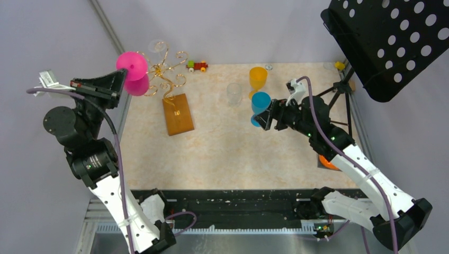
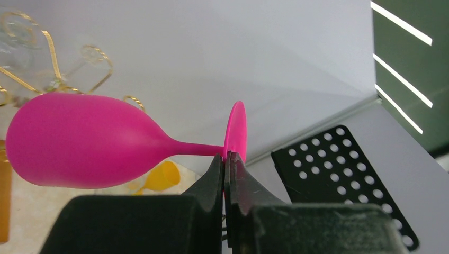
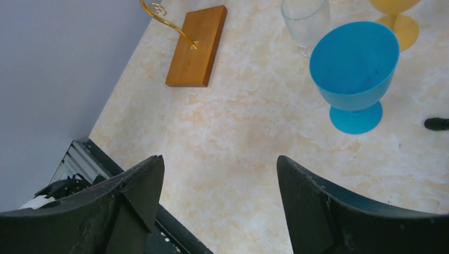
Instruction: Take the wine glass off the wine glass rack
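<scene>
My left gripper (image 1: 120, 80) is shut on the foot rim of a pink wine glass (image 1: 133, 69). It holds the glass in the air just left of the gold wire rack (image 1: 167, 70). In the left wrist view the glass (image 2: 84, 140) lies sideways, its foot pinched between my fingertips (image 2: 229, 159), with the gold spiral arms (image 2: 50, 58) behind its bowl and no arm around its foot. A clear glass (image 1: 157, 46) hangs on the rack's far side. The rack's wooden base (image 1: 178, 114) rests on the table. My right gripper (image 1: 263, 117) is open and empty, beside a blue glass (image 1: 260, 102).
A yellow glass (image 1: 258, 78) and a clear glass (image 1: 234, 92) stand by the blue glass (image 3: 353, 69). A toy train (image 1: 197, 65) sits at the back. The black music stand (image 1: 392, 42) overhangs the right side. The rack's base also shows in the right wrist view (image 3: 197, 45).
</scene>
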`<state>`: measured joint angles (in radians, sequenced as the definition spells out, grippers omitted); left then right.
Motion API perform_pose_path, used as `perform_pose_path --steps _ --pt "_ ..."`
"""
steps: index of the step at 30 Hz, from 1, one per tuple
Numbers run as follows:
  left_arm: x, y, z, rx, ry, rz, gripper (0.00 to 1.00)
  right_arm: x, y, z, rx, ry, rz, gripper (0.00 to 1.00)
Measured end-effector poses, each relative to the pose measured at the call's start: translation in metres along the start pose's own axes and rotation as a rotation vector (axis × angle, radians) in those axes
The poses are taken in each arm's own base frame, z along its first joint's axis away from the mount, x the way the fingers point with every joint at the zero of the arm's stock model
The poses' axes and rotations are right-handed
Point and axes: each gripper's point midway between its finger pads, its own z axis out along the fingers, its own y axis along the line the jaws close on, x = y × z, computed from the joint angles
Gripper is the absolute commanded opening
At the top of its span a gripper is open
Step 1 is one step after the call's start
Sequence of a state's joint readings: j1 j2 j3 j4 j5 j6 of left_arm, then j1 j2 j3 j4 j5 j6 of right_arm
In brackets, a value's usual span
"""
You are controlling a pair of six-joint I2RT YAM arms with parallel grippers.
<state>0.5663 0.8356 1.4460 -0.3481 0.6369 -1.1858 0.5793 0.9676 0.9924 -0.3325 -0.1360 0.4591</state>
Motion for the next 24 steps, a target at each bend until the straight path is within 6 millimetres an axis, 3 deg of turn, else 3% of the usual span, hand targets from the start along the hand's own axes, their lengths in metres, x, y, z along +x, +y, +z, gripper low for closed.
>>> perform_pose_path --steps 9,13,18,24 --pt "0.03 -0.061 -0.01 0.29 0.175 -0.106 0.0 -0.018 0.025 0.003 -0.121 -0.067 0.041 0.83" --pt "0.058 -0.061 -0.005 0.369 0.292 -0.208 0.0 -0.031 0.042 0.008 -0.224 -0.156 0.12 0.83" --pt "0.102 -0.057 0.015 0.426 0.471 -0.345 0.0 -0.03 0.055 0.012 -0.367 -0.239 0.264 0.83" --pt "0.158 -0.048 0.043 0.415 0.655 -0.527 0.0 -0.049 0.068 -0.001 -0.493 -0.366 0.359 0.85"
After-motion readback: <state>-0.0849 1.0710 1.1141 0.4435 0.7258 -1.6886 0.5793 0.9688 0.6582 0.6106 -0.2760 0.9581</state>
